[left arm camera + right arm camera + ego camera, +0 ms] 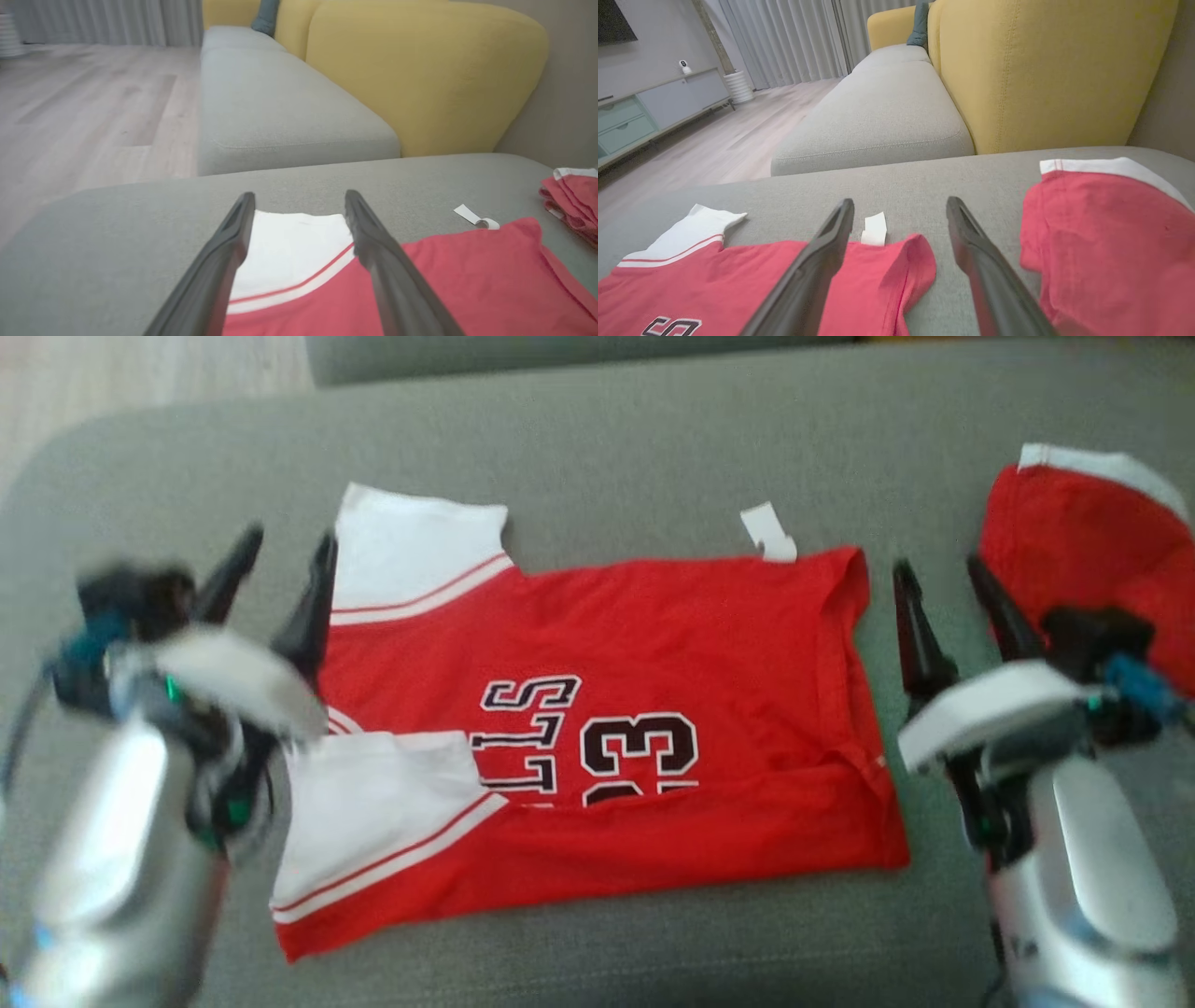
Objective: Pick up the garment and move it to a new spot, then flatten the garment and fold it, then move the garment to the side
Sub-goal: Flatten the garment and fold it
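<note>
Left claw (289, 537): jaws wide, nothing between them; left middle of the head view, blurred
Left claw, nearest thing: upper white sleeve (411, 551) of the jersey, just beside the inner finger; whether they touch cannot be told
Right claw (938, 567): jaws wide, empty; right middle of the head view
Right claw, position: over bare cushion, between the jersey's right edge and the second red garment
Jersey (653, 644): red, lying flat at frame centre, lower part folded up over itself
Jersey, markings: black number and letters outlined white (639, 747), partly covered by the fold
Jersey, lower sleeve (373, 803): white with red stripe, lower left of centre
Tag (767, 532): white, sticking out past the jersey's top edge
Second red garment (1074, 541): red with white trim, bunched, upper right
Cushion (607, 448): grey fabric, carries both garments
Sofa back (420, 70): yellow, upper right of the left wrist view
Floor (93, 102): pale wood, upper left
</note>
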`<state>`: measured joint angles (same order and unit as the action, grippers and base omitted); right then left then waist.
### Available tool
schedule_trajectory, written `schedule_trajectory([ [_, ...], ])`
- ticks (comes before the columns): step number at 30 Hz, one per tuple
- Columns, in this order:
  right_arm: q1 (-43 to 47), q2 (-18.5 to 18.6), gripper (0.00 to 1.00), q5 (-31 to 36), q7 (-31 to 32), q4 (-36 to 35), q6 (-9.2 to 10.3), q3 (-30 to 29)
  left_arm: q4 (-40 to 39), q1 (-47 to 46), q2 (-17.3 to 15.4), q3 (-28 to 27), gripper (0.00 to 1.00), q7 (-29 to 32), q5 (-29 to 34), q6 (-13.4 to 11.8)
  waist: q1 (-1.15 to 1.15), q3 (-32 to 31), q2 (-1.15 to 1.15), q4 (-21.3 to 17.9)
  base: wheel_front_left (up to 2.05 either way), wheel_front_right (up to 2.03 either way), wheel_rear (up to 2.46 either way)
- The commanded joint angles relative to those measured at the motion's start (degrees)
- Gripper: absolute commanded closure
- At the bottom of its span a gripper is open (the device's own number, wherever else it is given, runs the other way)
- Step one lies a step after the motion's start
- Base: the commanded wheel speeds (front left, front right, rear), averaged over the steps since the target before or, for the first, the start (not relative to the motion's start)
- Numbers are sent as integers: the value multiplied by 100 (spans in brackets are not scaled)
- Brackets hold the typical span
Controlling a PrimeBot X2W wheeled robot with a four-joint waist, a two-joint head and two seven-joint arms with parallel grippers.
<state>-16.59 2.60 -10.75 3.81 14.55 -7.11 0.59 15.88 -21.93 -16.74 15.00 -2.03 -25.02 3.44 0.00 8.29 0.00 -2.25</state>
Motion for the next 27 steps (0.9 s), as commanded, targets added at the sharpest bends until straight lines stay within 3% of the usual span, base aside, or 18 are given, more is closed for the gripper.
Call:
schedule_trajectory([
  [1, -501, 28, 0, 116, 27, -115, -37, 194, 113, -791, -318, -127, 0, 383, -140, 155, 0, 464, 0, -141, 0, 0, 0],
  [6, -1208, 28, 0, 247, 93, 71, -37, 402, 957, -2057, -684, 163, 0, 1359, -538, 376, 0, 986, 0, -376, 0, 0, 0],
  [14, -1872, 28, 0, 235, 50, 227, -37, 704, 1851, -3240, -1361, 1157, 0, 2184, -1040, 402, 0, 1577, 0, -676, 0, 0, 0],
  [21, -2112, 28, 0, 182, -17, 293, -37, 847, 2253, -3686, -1795, 1801, 0, 2038, -1177, 403, 0, 1816, 0, -833, 0, 0, 0],
  [27, -2172, 28, 0, 149, -61, 344, -37, 911, 2802, -3966, -1887, 2122, 0, 1795, -1292, 404, 0, 1921, 0, -941, 0, 0, 0],
])
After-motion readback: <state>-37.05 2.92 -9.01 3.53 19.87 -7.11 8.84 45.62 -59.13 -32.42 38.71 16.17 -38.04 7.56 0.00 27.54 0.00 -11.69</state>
